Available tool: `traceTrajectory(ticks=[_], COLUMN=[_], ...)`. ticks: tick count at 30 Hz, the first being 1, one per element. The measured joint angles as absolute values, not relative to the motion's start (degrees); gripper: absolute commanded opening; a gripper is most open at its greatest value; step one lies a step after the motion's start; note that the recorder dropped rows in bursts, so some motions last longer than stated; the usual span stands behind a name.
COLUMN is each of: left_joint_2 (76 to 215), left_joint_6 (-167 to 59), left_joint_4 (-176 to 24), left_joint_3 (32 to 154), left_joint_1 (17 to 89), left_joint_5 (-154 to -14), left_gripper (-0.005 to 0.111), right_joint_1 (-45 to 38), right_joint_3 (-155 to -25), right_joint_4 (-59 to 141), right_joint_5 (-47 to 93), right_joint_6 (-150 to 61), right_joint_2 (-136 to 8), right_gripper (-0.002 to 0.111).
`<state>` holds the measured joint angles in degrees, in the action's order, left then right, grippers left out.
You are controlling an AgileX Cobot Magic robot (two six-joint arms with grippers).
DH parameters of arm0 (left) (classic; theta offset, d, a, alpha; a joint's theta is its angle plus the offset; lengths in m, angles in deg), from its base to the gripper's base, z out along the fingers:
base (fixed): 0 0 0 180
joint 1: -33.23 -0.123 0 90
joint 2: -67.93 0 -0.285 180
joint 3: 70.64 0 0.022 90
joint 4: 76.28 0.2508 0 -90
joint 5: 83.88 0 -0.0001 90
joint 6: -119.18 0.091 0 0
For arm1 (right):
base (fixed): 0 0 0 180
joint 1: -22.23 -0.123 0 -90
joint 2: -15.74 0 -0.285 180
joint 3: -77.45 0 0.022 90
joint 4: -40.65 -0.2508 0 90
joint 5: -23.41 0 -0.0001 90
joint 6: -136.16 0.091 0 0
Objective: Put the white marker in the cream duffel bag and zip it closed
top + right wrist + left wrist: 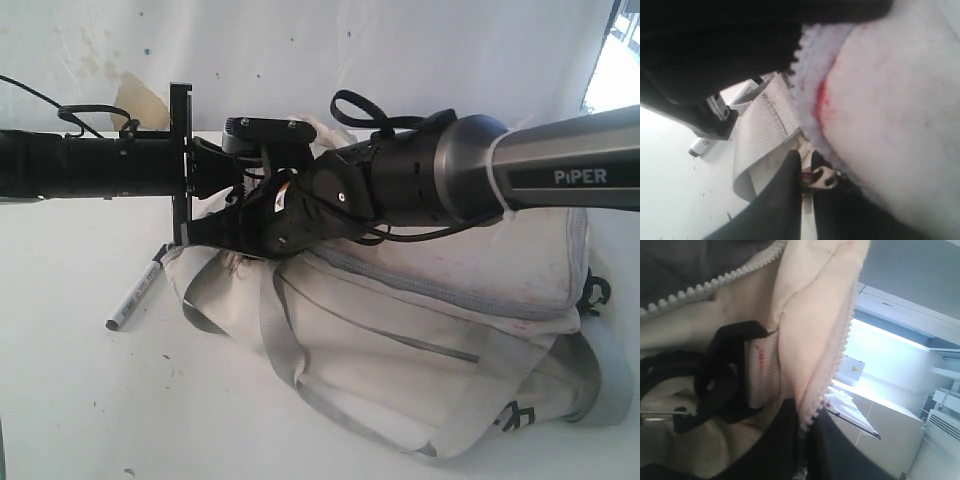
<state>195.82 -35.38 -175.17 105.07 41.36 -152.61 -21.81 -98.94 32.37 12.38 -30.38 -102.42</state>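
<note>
The cream duffel bag (420,330) lies on its side on the white table. The white marker (135,296) rests on the table just left of the bag, held by nothing; its black end (699,146) shows in the right wrist view. My left gripper (222,222) is at the bag's upper left end. It is shut on the bag's zipper edge (812,405), and its fingers (785,440) pinch the toothed tape. My right gripper (262,225) reaches across to the same end, jaws almost closed. The bag's inside is partly hidden.
A grey webbing strap (765,125) hangs beside the right gripper, and other straps (275,330) cross the bag's side. A black clip (725,380) sits on the bag near the left fingers. Behind stands a stained white backdrop (120,70). Bare table (80,400) lies front left.
</note>
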Motion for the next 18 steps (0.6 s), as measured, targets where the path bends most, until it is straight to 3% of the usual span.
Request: traceTrajectory(ticks=[18], left_joint_2=[195.8], left_joint_6=[-35.4], left_joint_4=[-174.3], left_joint_3=[105.1], left_joint_1=[41.4], left_joint_5=[-152.7], left_gripper=[0.0], right_joint_1=[-21.8], right_joint_3=[-98.9], right_joint_4=[33.2], right_joint_5=[-10.1], right_joint_6=[-32.4], right_joint_2=[-94.2], right_gripper=[0.0])
